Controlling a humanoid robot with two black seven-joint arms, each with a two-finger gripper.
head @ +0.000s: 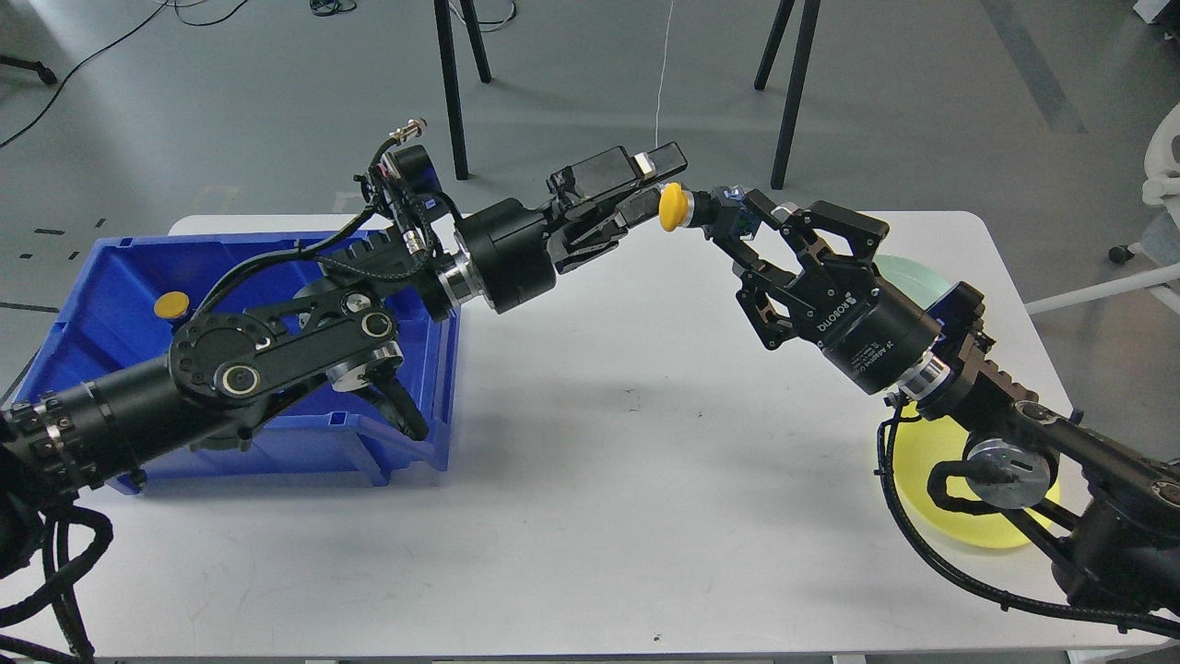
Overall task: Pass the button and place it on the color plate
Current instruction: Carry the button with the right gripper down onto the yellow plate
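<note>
The button (pixel 672 207) hung above the worktop (pixel 590 480) between both arms, yellow cap toward the left pincer (pixel 645 189), stem pinched in the right pincer (pixel 724 219). The left pincer was spread around the cap. The yellow plate (pixel 931 480) lay nearer the right arm.

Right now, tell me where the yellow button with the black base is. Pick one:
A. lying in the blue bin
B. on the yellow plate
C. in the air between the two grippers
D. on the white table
C: the yellow button sits above the table, between the left gripper and the right gripper.
</note>
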